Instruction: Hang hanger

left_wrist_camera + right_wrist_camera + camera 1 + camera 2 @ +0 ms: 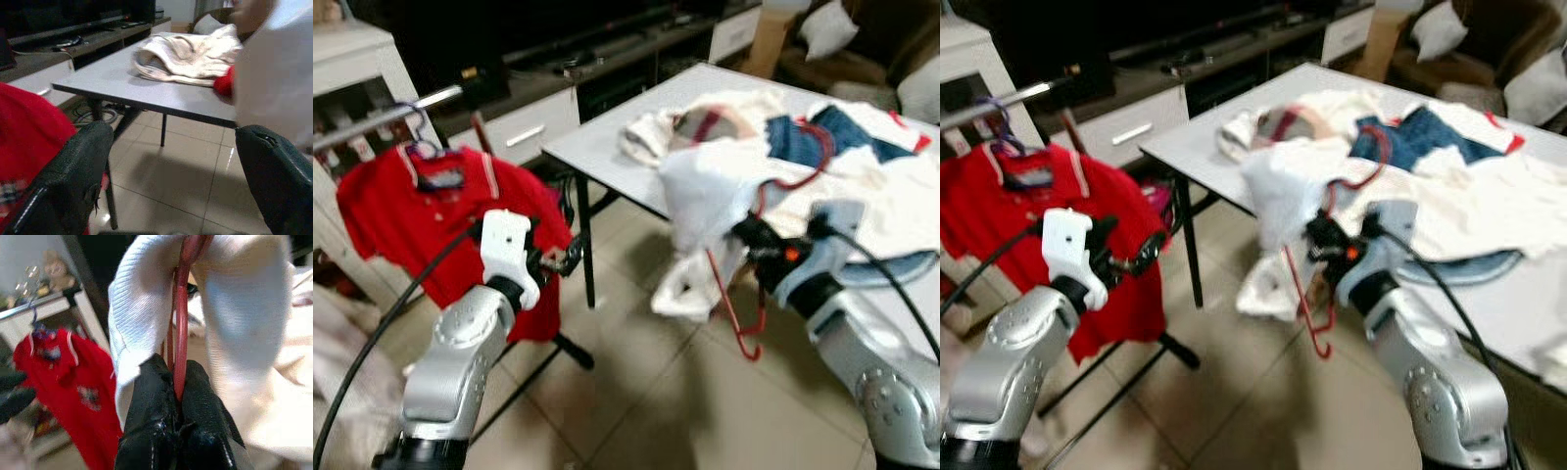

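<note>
The right gripper [173, 382] pinches a red hanger [1310, 294] tight between its two black fingers. A white shirt [705, 196] is draped on the hanger and hangs down off the edge of the grey table [607, 147]. The hanger's lower part hangs below the gripper, over the tiled floor [646, 392]. More clothes lie in a pile on the table, with a blue piece [803, 137] among them.

The left gripper [558, 259] is up in the air near a red polo shirt [401, 215]. Its fingers [73, 181] are spread wide with nothing between them. The red polo shirt hangs on a rail [382, 117] on the robot's left, beside a white cabinet [352, 59].
</note>
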Robot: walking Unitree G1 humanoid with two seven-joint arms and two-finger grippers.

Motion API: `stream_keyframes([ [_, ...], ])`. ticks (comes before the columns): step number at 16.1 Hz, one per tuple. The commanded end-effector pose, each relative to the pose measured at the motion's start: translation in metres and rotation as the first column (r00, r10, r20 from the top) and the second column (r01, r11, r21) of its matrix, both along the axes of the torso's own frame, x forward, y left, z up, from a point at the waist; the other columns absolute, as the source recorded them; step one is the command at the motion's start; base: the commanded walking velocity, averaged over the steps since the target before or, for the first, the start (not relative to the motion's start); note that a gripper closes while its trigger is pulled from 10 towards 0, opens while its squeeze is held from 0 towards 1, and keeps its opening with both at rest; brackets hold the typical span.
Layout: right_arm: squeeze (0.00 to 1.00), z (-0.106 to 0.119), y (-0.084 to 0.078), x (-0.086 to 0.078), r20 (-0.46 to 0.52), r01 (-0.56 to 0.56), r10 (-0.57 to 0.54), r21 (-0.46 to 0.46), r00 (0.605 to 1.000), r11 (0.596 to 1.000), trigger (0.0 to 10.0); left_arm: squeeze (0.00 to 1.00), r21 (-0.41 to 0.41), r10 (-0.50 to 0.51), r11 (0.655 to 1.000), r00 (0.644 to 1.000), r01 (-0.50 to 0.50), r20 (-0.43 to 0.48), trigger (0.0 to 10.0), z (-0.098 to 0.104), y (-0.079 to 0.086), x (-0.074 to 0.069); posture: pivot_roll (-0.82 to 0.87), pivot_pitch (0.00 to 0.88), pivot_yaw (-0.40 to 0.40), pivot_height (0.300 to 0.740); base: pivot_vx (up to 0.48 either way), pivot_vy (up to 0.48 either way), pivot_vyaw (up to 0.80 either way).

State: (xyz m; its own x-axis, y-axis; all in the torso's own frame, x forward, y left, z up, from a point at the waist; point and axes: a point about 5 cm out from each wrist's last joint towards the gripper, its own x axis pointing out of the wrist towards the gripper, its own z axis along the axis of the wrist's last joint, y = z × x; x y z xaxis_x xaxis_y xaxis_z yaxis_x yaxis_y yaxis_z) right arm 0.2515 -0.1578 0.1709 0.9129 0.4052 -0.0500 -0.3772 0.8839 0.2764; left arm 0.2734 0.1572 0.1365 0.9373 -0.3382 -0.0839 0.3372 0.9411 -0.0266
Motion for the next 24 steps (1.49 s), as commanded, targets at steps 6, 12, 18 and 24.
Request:
stream_keyframes([
  [6,0.0,-0.006,0.01,-0.004,-0.036,-0.089,0.089,-0.007,0.995,0.996,10.0,0.0,0.021,0.005,1.0,1.0,-0.006,0.021,10.0,0.003,0.002,-0.005,-0.03,0.0,0.044,0.74,0.0,-0.28,0.0],
  [12,0.0,-0.014,0.024,-0.024,-0.07,-0.322,0.317,-0.076,0.946,0.944,10.0,0.0,0.032,-0.034,0.999,0.999,0.035,-0.006,10.0,0.001,0.005,-0.008,-0.02,0.0,0.057,0.74,0.0,0.0,0.8],
  [18,0.0,-0.007,0.029,-0.024,-0.03,-0.374,0.372,-0.086,0.928,0.924,10.0,0.0,0.043,-0.046,0.998,0.999,0.046,-0.002,10.0,0.002,0.003,-0.006,-0.02,0.0,0.058,0.74,0.0,0.0,0.8],
  [24,0.0,-0.006,0.027,-0.023,-0.029,-0.382,0.381,-0.096,0.924,0.919,10.0,0.0,0.05,-0.056,0.997,0.998,0.056,-0.005,10.0,0.001,0.001,-0.006,-0.02,0.0,0.05,0.74,0.0,0.0,0.8],
])
